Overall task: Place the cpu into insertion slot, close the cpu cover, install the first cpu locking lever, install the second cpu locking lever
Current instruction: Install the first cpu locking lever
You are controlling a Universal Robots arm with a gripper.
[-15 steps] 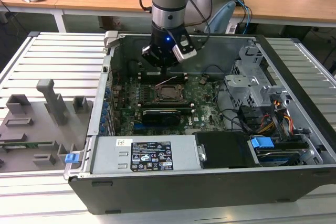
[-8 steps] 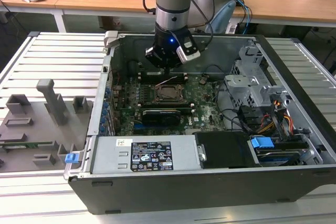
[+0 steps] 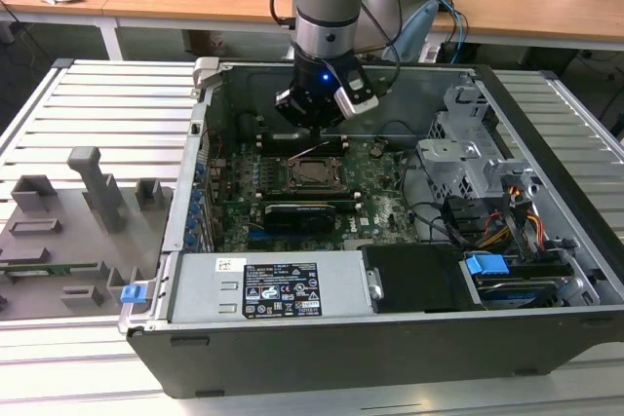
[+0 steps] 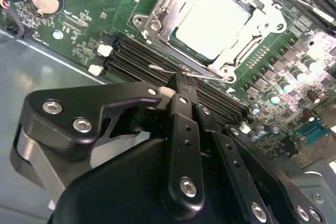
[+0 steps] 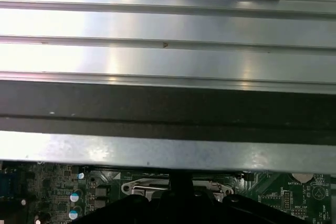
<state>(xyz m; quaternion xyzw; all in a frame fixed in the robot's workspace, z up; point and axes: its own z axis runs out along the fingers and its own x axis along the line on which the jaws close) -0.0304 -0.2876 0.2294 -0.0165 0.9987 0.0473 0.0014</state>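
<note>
CPU (image 3: pixel 314 172) sits in its socket at the middle of the motherboard (image 3: pixel 380 192) in the exterior view, the gripper (image 3: pixel 317 131) hanging just above it inside the open computer case (image 3: pixel 546 143). In the second wrist view, upper right, the chip's pale lid lies framed by the cpu cover (image 4: pixel 157 4), closed down around it; the gripper's black fingers (image 4: pixel 181 103) are pressed together over a thin locking lever (image 4: pixel 202 75) beside the memory slots (image 4: pixel 136 59). In the first wrist view the case wall (image 5: pixel 168 114) crosses mid-frame.

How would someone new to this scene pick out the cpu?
Start at the open computer case and its green motherboard. Near the board's middle, below the gripper, sits a metal-framed socket. The cpu is the pale, flat square inside the cpu cover, unlike the black memory slots alongside.
</note>
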